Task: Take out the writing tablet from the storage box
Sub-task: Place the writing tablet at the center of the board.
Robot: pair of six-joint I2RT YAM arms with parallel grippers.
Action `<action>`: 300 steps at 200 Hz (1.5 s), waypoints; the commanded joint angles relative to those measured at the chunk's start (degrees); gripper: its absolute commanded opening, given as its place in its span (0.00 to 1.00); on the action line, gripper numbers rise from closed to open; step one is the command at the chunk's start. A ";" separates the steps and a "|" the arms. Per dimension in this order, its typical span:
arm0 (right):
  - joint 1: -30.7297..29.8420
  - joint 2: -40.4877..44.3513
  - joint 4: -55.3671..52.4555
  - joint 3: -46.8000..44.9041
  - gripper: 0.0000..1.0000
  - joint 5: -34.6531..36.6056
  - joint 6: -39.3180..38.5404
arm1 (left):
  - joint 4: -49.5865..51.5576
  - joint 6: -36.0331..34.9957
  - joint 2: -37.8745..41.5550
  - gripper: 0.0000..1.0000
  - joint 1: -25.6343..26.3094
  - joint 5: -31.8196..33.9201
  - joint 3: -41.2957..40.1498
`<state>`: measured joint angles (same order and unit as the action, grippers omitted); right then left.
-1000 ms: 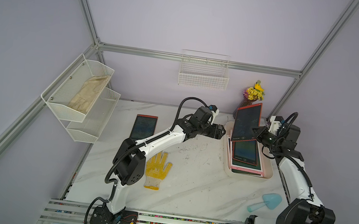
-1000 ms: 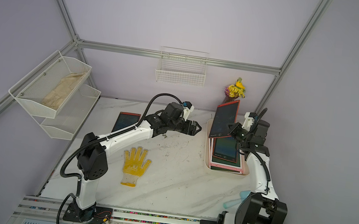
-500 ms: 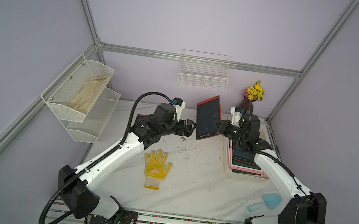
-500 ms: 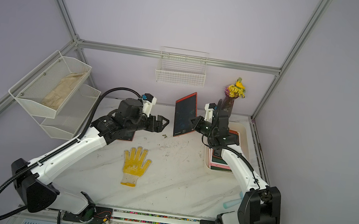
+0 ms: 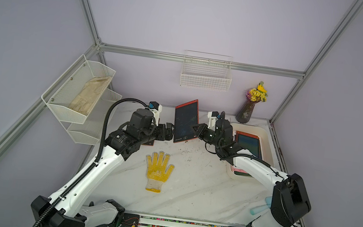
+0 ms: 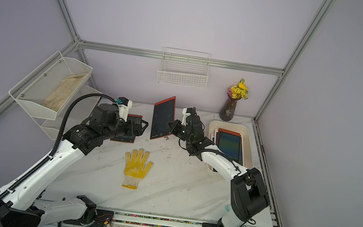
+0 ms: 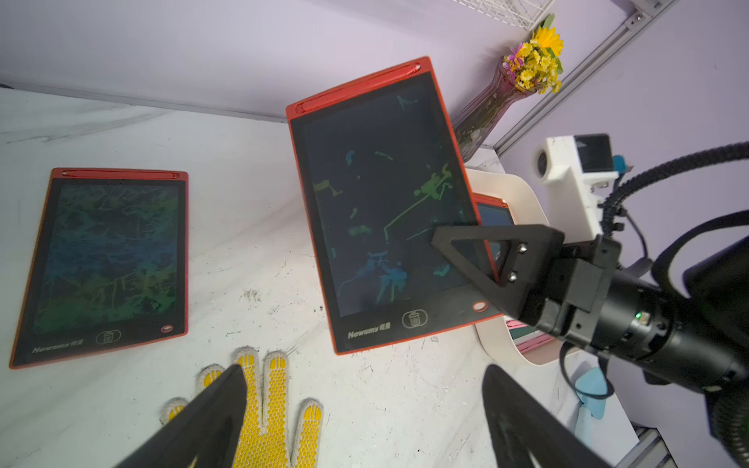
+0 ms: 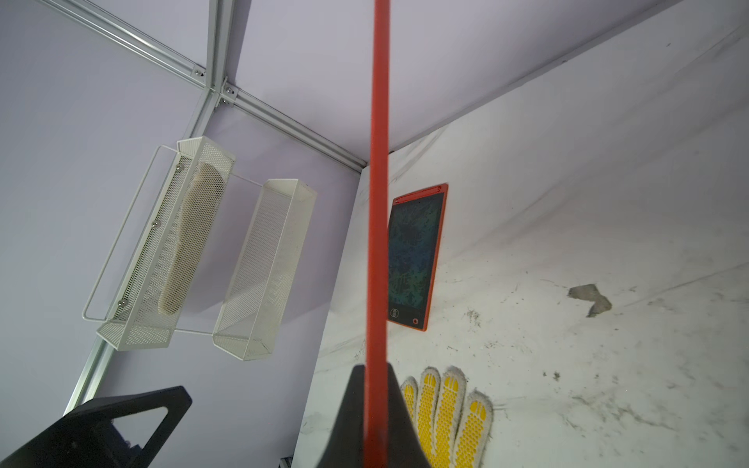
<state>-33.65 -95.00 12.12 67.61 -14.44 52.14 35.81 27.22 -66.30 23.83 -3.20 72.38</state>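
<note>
The right claw (image 5: 194,130) is clenched on the red writing tablet (image 5: 185,119), upright over the tabletop (image 5: 190,183) and clear of the storage box (image 5: 268,145), with the left claw (image 5: 169,133) spread open beside it, so seemingly only the set-down remains.

Taking the marble table (image 5: 188,192) as a dial with twelve at the back wall, we see a yellow-dotted work glove (image 5: 158,171) lying flat just off centre toward eight o'clock, its fingers pointing to twelve. A white wire basket (image 5: 205,78) hangs on the wall at twelve. A vase (image 5: 246,111) of yellow flowers (image 5: 257,94) stands at one. At ten, a mesh two-tier shelf (image 5: 76,101) holds a beige cloth (image 5: 88,97) in its upper tier.
</note>
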 commanded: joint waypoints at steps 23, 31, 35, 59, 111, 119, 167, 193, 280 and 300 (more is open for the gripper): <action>-3.08 -7.39 13.86 1.07 0.00 3.35 6.53 | 0.00 -1.12 1.96 0.93 -3.21 -1.59 -3.54; -3.24 -8.77 14.92 1.40 0.00 3.60 6.98 | 0.10 -1.12 2.20 0.93 -3.84 -1.76 -4.05; -3.36 -9.54 15.39 1.58 0.00 3.73 7.13 | 0.13 -1.05 2.35 0.93 -4.15 -1.74 -4.29; -3.77 -13.94 17.93 3.23 0.00 3.10 7.45 | -0.04 -1.12 3.11 0.94 -6.16 -2.23 -5.66; -4.92 -22.94 19.09 8.32 0.00 5.69 7.10 | -0.34 -0.73 2.24 0.94 -9.90 -2.95 -7.35; -5.02 -24.36 18.82 9.31 0.00 5.74 7.39 | -0.78 -0.69 2.15 0.94 -10.10 -3.18 -7.79; -5.27 -30.82 20.55 12.99 0.00 6.44 9.29 | -1.37 -0.86 1.66 0.95 -11.67 -4.52 -8.90; -5.46 -33.31 20.29 15.25 0.00 6.94 10.00 | -1.45 -0.86 1.52 0.95 -12.55 -6.64 -9.18; -5.81 -39.49 15.85 21.78 0.00 6.74 11.60 | -1.96 -1.23 2.05 0.95 -13.99 -8.27 -9.80; -5.90 -40.13 16.42 21.72 0.00 6.08 12.63 | -2.15 -1.22 2.32 0.95 -14.30 -8.31 -9.99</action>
<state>-39.00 -133.86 27.40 88.12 -7.46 62.50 36.03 27.18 -64.99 10.24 -10.13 64.60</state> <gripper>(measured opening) 0.085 0.952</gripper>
